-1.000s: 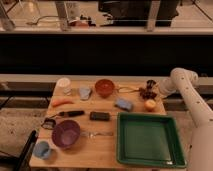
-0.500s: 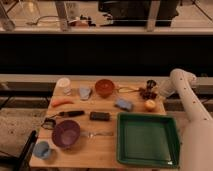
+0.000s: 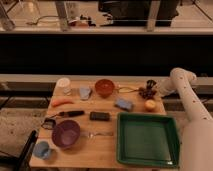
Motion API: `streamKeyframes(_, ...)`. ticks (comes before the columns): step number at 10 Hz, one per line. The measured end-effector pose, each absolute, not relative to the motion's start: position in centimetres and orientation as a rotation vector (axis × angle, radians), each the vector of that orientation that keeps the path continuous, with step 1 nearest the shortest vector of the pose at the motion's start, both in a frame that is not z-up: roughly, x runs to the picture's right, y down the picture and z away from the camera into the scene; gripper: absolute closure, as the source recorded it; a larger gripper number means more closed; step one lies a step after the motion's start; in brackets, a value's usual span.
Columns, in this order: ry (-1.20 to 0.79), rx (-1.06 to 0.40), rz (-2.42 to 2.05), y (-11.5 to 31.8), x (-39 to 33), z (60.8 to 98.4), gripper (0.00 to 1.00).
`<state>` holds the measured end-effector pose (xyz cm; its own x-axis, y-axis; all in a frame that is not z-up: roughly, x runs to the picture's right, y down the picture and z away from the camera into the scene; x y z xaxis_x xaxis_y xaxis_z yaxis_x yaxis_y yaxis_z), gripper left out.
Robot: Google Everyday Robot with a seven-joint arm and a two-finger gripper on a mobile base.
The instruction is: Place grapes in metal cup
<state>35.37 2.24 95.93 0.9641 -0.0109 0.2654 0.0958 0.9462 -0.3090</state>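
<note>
This looks like a robot test space in a large building rather than a home kitchen; a small wooden table (image 3: 102,149) stands alone against a long pale ledge (image 3: 30,78), with a dark wall and metal posts (image 3: 62,15) across the upper frame; tableware lies spaced out like samples, among it a green tray (image 3: 120,142), a purple bowl (image 3: 66,134) and a white cup (image 3: 63,84); a white robot arm (image 3: 189,102) enters from the right, its gripper (image 3: 151,86) at the table's upper right edge.
</note>
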Motion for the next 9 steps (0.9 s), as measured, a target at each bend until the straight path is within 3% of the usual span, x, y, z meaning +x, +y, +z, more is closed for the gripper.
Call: streamKeyframes(9, -0.253, -0.154, -0.147, -4.3, 34.3, 91.3, 1.0)
